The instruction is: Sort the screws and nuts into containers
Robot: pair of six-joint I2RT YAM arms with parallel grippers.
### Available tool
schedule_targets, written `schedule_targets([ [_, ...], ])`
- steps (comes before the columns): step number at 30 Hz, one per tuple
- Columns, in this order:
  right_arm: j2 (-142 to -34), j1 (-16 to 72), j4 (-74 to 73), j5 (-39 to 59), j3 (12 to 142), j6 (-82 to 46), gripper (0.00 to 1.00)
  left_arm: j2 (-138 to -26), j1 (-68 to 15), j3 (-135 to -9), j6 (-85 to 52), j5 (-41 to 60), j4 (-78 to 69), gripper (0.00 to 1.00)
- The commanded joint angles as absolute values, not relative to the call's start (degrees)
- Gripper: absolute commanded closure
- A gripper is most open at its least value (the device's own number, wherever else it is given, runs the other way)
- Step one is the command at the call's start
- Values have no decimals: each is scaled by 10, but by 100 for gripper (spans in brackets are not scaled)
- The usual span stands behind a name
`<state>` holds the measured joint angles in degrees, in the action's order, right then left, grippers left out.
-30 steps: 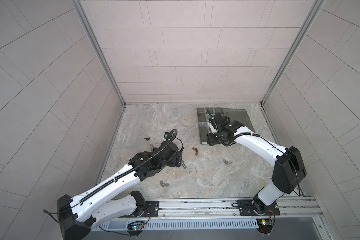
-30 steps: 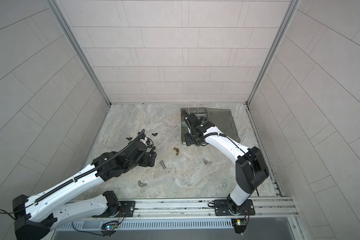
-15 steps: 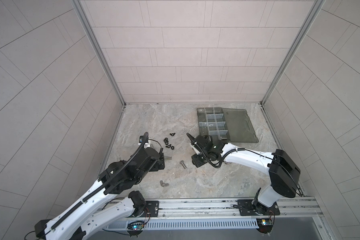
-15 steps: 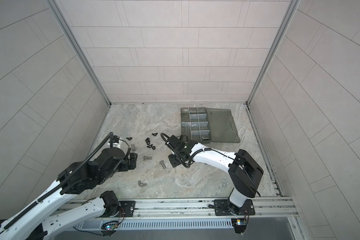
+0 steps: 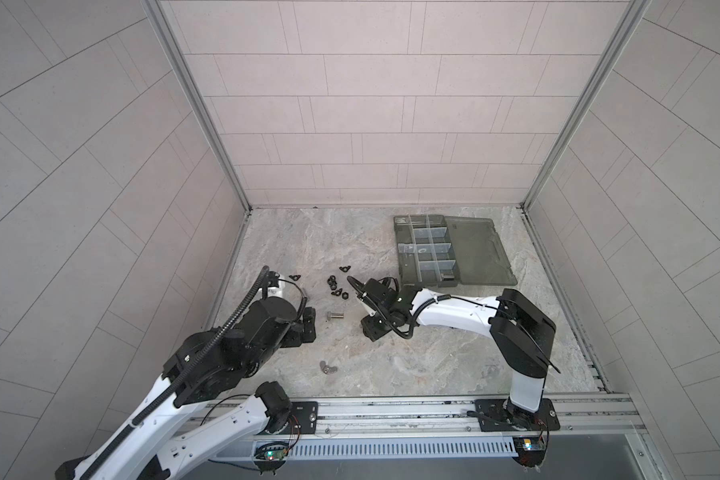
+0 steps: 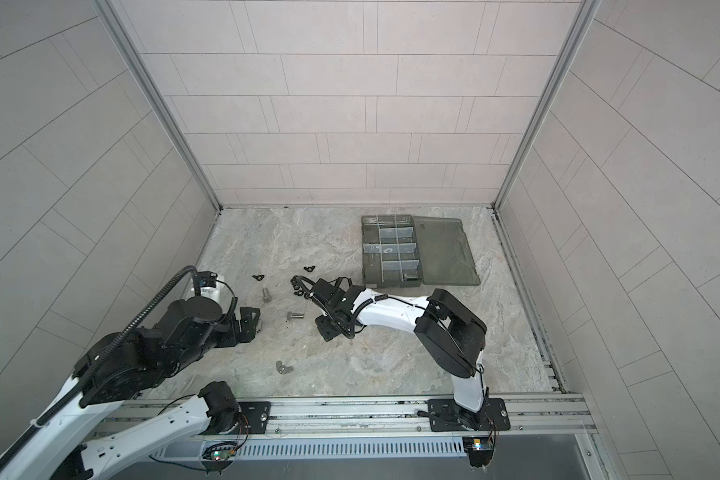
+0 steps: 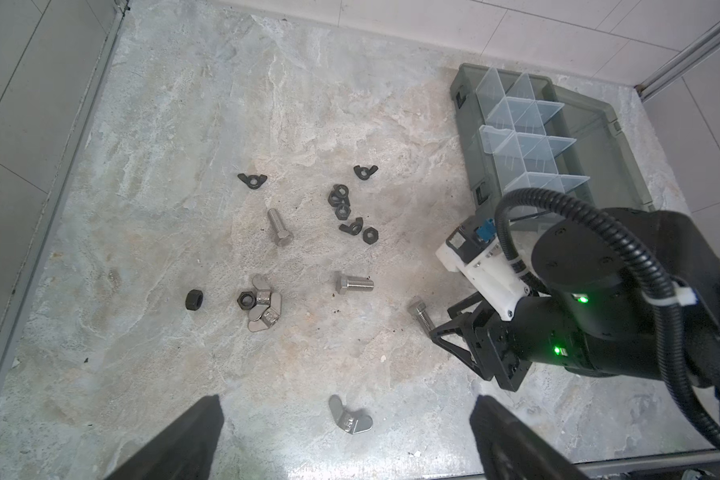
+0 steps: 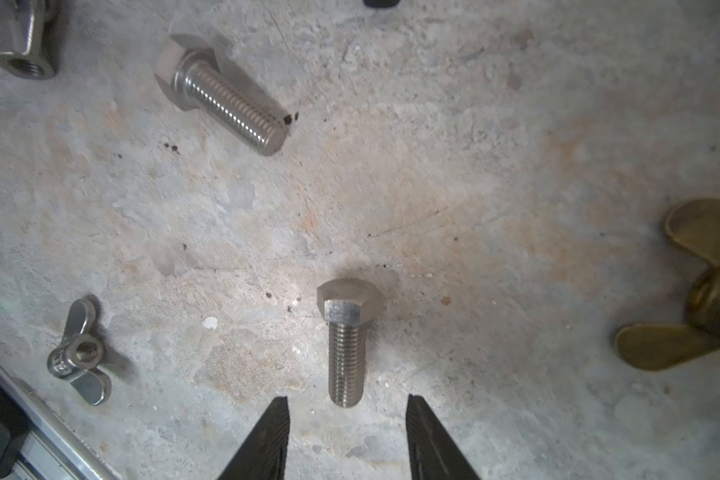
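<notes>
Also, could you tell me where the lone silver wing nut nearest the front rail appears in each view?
Top view: wing nut in front of the sideways bolt.
Top view: wing nut, same spot.
Left wrist: wing nut between the left gripper's open jaws.
Right wrist: wing nut beside the rail.
Shared landmark: the sideways bolt.

Were built of white link shells point(image 5: 454, 316) between black joint housings point(image 5: 520, 336), bolted to black base plates point(image 5: 304, 417). Ended in black tapered fingers point(image 8: 267, 440) with finely ribbed inner faces. Carried on the right arm point(image 7: 578, 266), just behind its fingers, a white camera mount point(image 7: 491, 270) with a blue connector point(image 7: 484, 237), a ribbed black conduit point(image 7: 636, 253) cinched by a white zip tie point(image 7: 684, 297), and two green lights point(image 7: 580, 298).
</notes>
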<state>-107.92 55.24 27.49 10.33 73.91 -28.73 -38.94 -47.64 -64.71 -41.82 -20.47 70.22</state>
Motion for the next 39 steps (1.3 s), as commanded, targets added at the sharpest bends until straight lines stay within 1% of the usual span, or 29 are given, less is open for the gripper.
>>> schedule_targets([
  [1, -1104, 555, 278, 105, 761, -290, 55, -391, -473, -665, -399, -207, 717, 0],
  [13, -1159, 553, 293, 103, 792, -286, 63, -406, -472, -662, -385, -199, 705, 0],
  [19, -1160, 546, 308, 98, 797, -286, 84, -409, -469, -667, -380, -199, 702, 0],
  [21, -1150, 542, 311, 98, 793, -287, 86, -411, -466, -669, -378, -198, 698, 0],
  [30, -1051, 498, 337, 99, 767, -286, 87, -434, -463, -668, -368, -182, 669, 0],
  [33, -1012, 466, 352, 94, 764, -279, 87, -441, -462, -666, -362, -175, 652, 0],
  [39, -965, 368, 387, 83, 761, -247, 86, -509, -458, -670, -348, -127, 584, 0],
])
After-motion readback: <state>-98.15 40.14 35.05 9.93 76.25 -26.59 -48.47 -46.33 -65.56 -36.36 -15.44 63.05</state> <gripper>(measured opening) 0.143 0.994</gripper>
